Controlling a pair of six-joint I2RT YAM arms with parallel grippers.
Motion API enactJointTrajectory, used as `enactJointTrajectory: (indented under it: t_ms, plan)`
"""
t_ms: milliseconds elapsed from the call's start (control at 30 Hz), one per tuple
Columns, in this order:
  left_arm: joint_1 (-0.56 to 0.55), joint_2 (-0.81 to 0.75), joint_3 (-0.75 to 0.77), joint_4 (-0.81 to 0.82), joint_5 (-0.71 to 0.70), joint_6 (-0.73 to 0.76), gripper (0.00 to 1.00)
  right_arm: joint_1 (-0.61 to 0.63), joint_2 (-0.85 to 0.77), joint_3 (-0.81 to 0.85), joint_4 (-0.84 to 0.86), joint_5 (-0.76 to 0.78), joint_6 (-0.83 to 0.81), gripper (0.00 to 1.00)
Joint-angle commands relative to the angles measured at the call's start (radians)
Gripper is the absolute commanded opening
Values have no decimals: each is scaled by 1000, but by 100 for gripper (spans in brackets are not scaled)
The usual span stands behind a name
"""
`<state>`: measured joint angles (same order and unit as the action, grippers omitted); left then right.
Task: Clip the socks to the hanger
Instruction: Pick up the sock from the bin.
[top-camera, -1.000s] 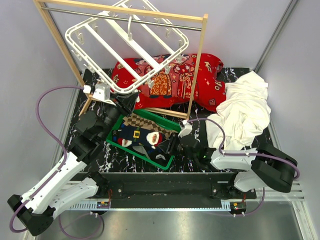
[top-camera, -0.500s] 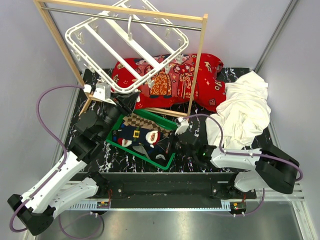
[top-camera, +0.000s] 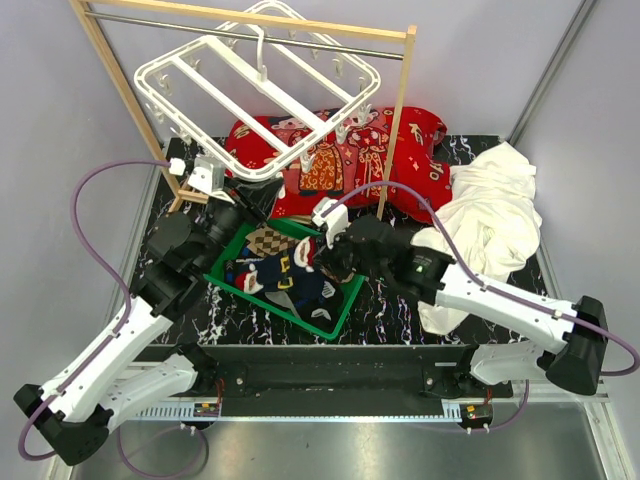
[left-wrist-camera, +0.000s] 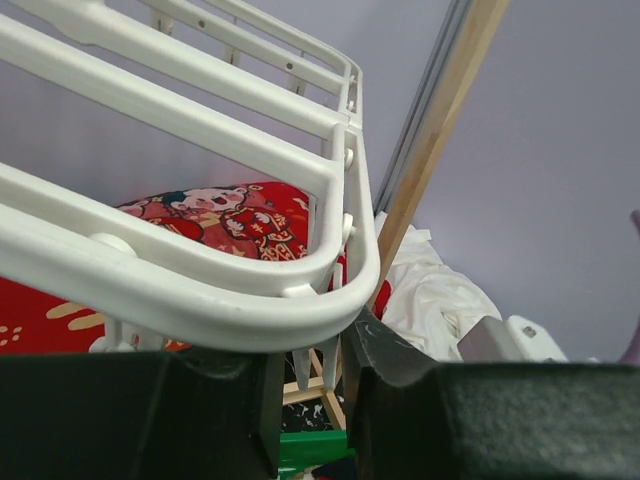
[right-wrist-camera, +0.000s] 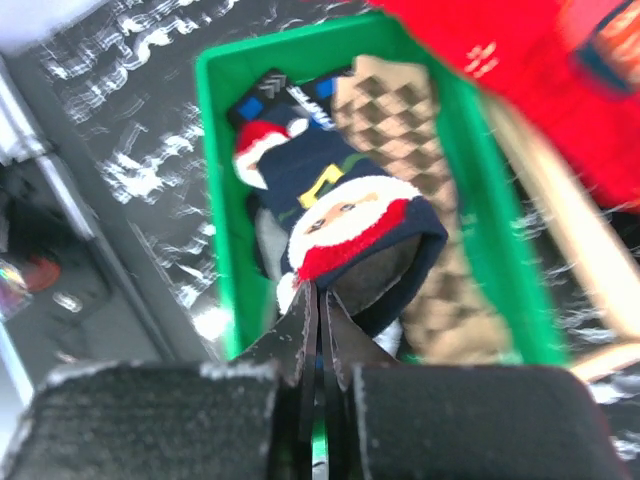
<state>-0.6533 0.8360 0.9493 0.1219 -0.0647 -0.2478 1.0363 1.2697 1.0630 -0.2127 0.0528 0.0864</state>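
We've got the right gripper (right-wrist-camera: 318, 300) pinched shut on the navy Santa sock (right-wrist-camera: 345, 200) over the green bin (right-wrist-camera: 213, 150). The other socks (right-wrist-camera: 395, 110) lie inside it. Further back, the left gripper (left-wrist-camera: 305, 372) is nearly closed, clamping a corner of the hanger (left-wrist-camera: 200, 310), which hangs tilted on the wooden rack (left-wrist-camera: 440, 170).

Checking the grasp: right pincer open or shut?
Shut: the right wrist view shows the right pincer closed tip to tip, pinching the edge of the navy Santa sock over the green bin.
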Motion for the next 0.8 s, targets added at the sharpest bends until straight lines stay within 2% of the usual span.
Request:
enactJointTrajectory:
  t_ms: [0,400,600,767]
  plan:
    - [0,26,54,18,62,28,0,8,-26,170,-322,67,-344,0]
    - [0,55,57,56,126,-5,0,8,8,377,-471,24,-739,0]
    - [0,63,60,71,158,-15,0,8,53,474,-482,-5,-864,0]
    - [0,71,59,96,166,-30,0,8,94,531,-482,-47,-906,0]
